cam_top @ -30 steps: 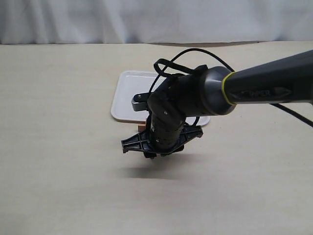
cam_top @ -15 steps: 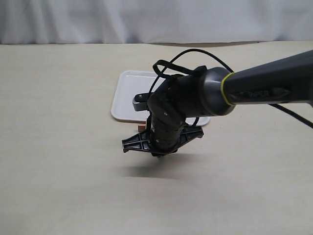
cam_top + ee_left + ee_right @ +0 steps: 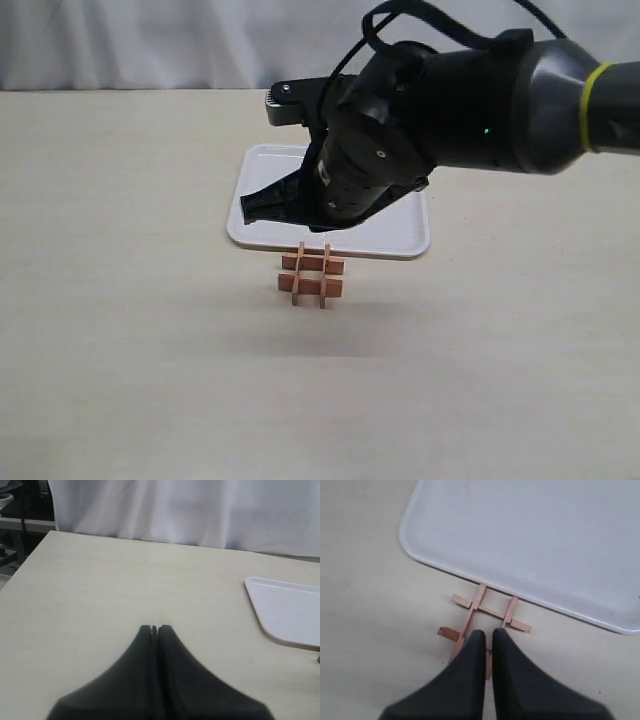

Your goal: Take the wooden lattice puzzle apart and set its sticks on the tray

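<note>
One change separated this moment from the frame half a second before: the right gripper, then low over the table and hiding the wooden lattice puzzle, had risen to the upper centre of the exterior view, and the puzzle now showed whole. We saw no shift in the tray.

We counted one puzzle of four sticks, all interlocked in a hash shape; one white tray, holding no stick; and two grippers, of which the exterior view showed only the right.

The puzzle lay flat on the table at the centre of the exterior view, just beside the tray's lower rim and outside it; we could not tell whether the stick ends touched the rim. It lay below the right gripper and well clear of it. In the right wrist view the right gripper overlapped the puzzle at its edge away from the tray; its jaws stood almost together, grasping nothing.

The left gripper was clenched on nothing over bare table, apart from the tray.
</note>
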